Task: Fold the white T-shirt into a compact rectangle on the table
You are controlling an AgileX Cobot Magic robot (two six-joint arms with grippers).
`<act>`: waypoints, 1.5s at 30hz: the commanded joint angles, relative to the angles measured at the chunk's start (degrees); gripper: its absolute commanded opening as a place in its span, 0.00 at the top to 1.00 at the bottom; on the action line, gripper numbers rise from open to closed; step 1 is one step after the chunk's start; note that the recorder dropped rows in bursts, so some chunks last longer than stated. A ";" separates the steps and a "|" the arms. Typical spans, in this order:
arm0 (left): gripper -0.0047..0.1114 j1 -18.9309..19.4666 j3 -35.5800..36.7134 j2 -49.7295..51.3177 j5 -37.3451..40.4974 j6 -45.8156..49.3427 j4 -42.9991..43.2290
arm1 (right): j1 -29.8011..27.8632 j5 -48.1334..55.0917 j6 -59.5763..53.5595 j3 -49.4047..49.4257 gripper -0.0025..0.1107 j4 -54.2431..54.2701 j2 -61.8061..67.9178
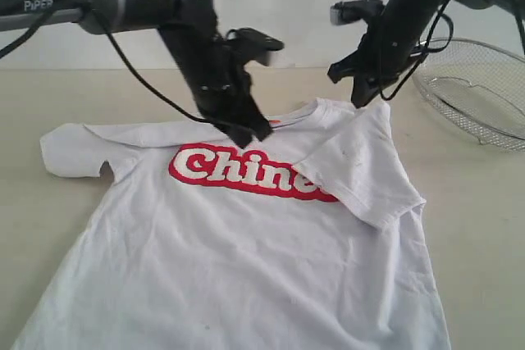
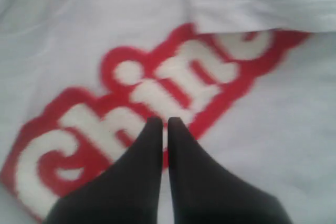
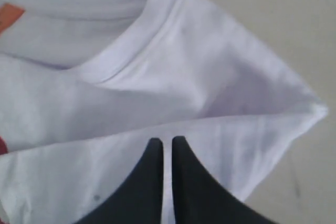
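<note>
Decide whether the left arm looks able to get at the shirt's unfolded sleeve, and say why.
Probably yes: the left gripper is shut over the lettering, and the sleeve lies flat on the table on that arm's side, nothing covering it.

White T-shirt [image 1: 230, 260] lies flat, one sleeve [image 1: 361, 170] folded inward.

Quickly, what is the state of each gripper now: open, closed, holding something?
Left gripper: closed, holding nothing, over the red letters of the T-shirt.
Right gripper: closed, holding nothing, over the folded sleeve.
</note>
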 commanded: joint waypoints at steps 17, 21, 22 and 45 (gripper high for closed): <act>0.92 11.07 -0.02 9.40 -17.90 -2.32 3.46 | 3.27 -0.15 0.94 6.01 0.98 -2.62 1.16; 0.92 11.35 -0.15 11.75 -21.03 -2.32 3.67 | 3.27 -0.03 0.94 6.01 0.98 -2.62 1.16; 0.92 11.35 -0.15 11.98 -22.15 -2.32 3.67 | 3.27 -0.03 0.94 6.01 0.98 -2.62 1.16; 0.92 16.86 -18.38 23.78 -32.00 -8.62 2.56 | 3.27 -5.50 7.61 5.87 0.98 -9.73 9.82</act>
